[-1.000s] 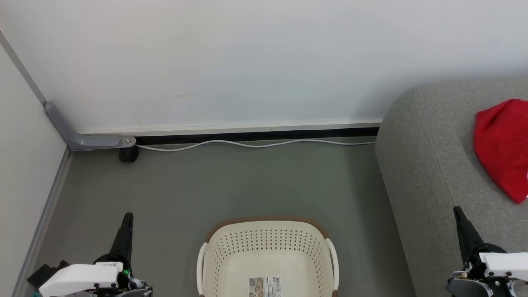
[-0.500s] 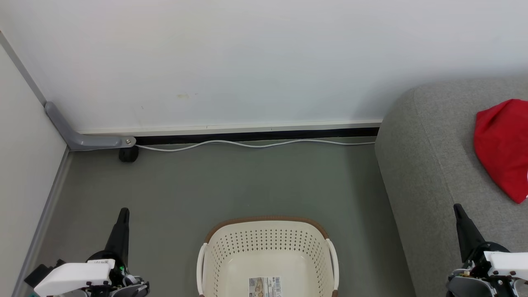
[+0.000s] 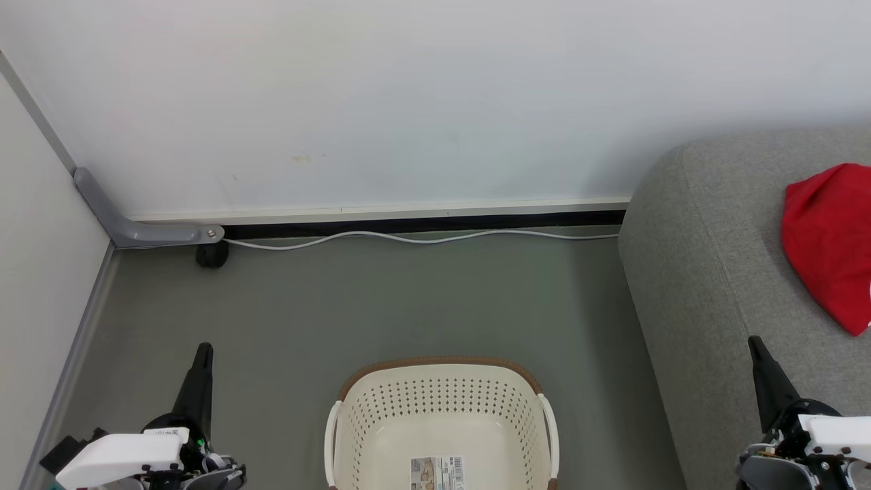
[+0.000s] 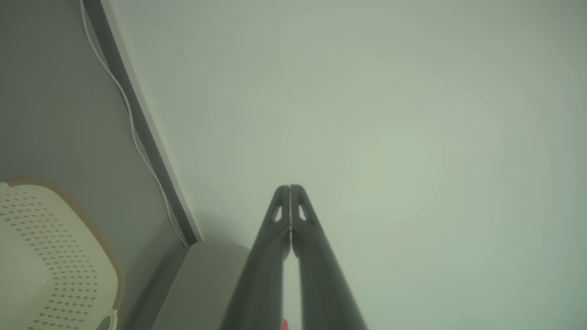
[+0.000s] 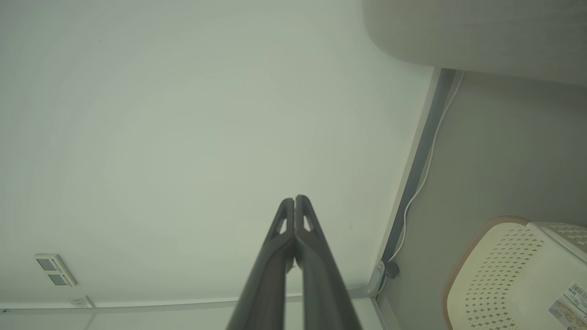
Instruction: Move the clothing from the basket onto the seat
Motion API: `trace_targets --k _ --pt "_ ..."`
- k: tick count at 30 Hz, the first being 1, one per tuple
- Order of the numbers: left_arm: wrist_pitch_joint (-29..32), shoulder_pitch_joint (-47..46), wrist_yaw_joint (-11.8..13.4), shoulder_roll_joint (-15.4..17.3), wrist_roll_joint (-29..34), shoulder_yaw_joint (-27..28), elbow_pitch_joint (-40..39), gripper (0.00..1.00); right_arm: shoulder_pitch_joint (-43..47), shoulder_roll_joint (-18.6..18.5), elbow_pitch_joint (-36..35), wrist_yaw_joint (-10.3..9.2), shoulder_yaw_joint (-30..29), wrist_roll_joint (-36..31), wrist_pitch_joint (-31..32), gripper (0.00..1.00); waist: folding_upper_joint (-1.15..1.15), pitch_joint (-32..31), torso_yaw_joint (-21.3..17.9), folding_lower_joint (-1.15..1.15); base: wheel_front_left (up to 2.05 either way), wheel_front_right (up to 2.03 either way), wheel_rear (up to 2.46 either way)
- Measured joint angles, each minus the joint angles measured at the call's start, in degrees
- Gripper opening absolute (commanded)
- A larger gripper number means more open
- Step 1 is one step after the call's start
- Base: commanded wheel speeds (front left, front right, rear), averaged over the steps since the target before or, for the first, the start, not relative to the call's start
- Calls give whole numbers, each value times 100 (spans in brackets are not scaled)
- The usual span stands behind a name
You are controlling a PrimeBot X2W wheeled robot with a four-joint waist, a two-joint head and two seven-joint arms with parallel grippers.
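The red clothing (image 3: pixel 830 245) lies on the grey seat (image 3: pixel 714 272) at the right edge of the head view. The cream basket (image 3: pixel 442 395) with a brown rim stands on the floor at the bottom centre; inside it I see only a paper label (image 3: pixel 437 472). My left gripper (image 3: pixel 203 350) is shut and empty, low at the left of the basket. My right gripper (image 3: pixel 754 342) is shut and empty, over the seat's front. In the wrist views both grippers (image 4: pixel 290 188) (image 5: pixel 294 199) point at the white wall with fingers pressed together. The basket (image 4: pixel 50 256) (image 5: pixel 518 275) shows at the lower corners.
A white cable (image 3: pixel 422 237) runs along the baseboard at the far wall. A grey bracket (image 3: pixel 129 224) and a black wheel (image 3: pixel 212 254) sit in the far left corner. Grey floor (image 3: pixel 381 299) lies between the wall, the basket and the seat. A wall socket (image 5: pixel 54 269) is on the wall.
My left gripper shifted slightly left and up the head view in the first half second, then held still. The right gripper barely moved. Clothing, basket and seat are unchanged.
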Motion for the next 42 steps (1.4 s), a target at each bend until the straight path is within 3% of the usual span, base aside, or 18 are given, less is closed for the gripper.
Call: trace_targets --k 42 --pt "1 0 -2 -3 0 15 -1 0 0 0 -1 0 0 0 0 0 0 0 0 0 0 0 0"
